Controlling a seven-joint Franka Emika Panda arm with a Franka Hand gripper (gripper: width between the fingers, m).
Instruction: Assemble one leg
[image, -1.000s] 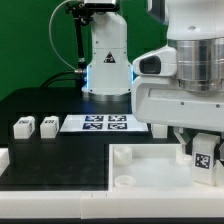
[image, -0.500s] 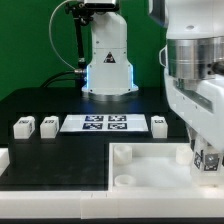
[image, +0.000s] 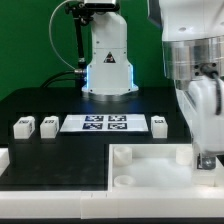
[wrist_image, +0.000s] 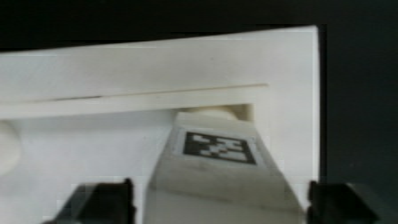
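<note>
My gripper (wrist_image: 217, 205) is shut on a white leg (wrist_image: 219, 150), which shows its black-and-white tag between the two dark fingers (wrist_image: 107, 200). The leg stands over the white tabletop (wrist_image: 107, 70), near a corner socket. In the exterior view my gripper (image: 207, 158) is low over the tabletop's (image: 150, 165) right end, and the arm mostly hides the held leg. Three more legs lie on the black table: two at the exterior view's left (image: 22, 127) (image: 48, 125) and one at its right (image: 159, 124).
The marker board (image: 95, 123) lies behind the tabletop, between the loose legs. The robot base (image: 108, 65) stands at the back. A white part (image: 3, 158) shows at the exterior view's left edge. Round sockets (image: 122, 154) mark the tabletop's near-left corners.
The wrist has turned and shifted slightly toward the exterior view's left. The held leg's tag, which faced the exterior camera before, is now mostly covered by a finger. The leg sits lower over the tabletop's right corner.
</note>
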